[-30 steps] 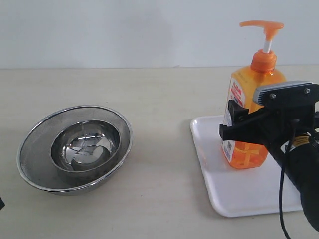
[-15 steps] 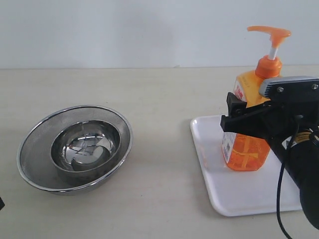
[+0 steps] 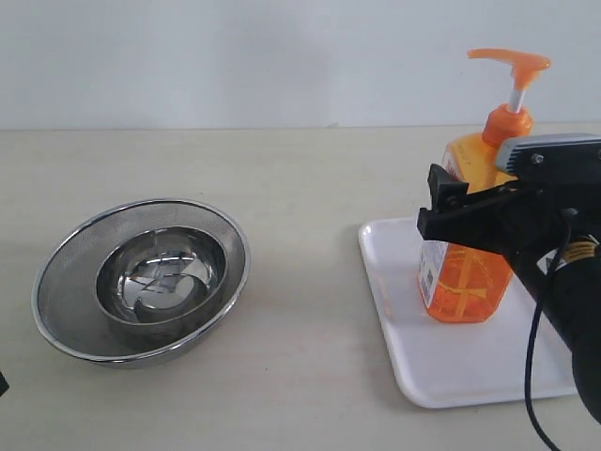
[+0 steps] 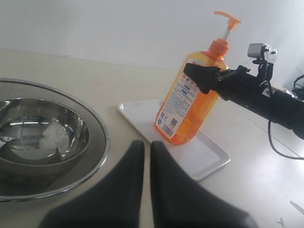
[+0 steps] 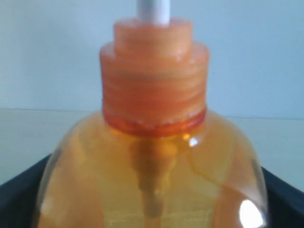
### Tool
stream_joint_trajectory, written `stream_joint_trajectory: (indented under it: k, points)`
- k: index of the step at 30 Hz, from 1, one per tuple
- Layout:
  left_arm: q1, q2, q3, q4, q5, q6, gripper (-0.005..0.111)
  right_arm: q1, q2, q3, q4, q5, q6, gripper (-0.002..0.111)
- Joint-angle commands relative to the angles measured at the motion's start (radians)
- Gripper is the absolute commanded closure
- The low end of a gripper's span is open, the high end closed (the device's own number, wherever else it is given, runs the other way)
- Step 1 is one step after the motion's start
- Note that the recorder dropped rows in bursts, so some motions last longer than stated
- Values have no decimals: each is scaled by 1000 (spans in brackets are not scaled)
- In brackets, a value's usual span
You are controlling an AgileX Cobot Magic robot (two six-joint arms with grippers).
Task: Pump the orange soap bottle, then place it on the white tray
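Note:
The orange soap bottle [image 3: 467, 277] stands upright on the white tray [image 3: 441, 366] at the right, its pump head [image 3: 512, 61] raised on a white stem. My right gripper [image 3: 462, 202] straddles the bottle's shoulder; its jaws are open on either side and one black finger [image 4: 200, 76] crosses the front. The right wrist view is filled by the bottle's neck and collar [image 5: 154, 85]. My left gripper [image 4: 147, 148] is shut and empty, hanging low over the table well away from the bottle [image 4: 187, 104] and the tray [image 4: 142, 116].
A small steel bowl [image 3: 161, 277] sits nested inside a wider mesh-walled steel bowl [image 3: 66, 291] on the left of the table. Bare beige tabletop lies between the bowls and the tray. A black cable [image 3: 531, 376] hangs from the right arm.
The bottle stayed on the tray. The jaws widened and the gripper rose slightly along the bottle, which stayed put.

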Motion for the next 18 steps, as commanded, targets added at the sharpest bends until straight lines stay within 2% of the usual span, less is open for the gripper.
stream_joint_trajectory:
  k: [1, 6, 11, 18]
  points:
    - [2, -3, 4, -5, 7, 4, 102, 2, -87, -3, 0, 88, -57, 26]
    - [2, -3, 4, -5, 7, 4, 102, 2, -221, -3, 0, 232, -121, 12]
    - [2, -3, 4, -5, 7, 4, 102, 2, -326, -3, 11, 304, -145, 12]
    - [2, -3, 4, -5, 7, 4, 102, 2, -612, -3, 55, 604, -228, 12]
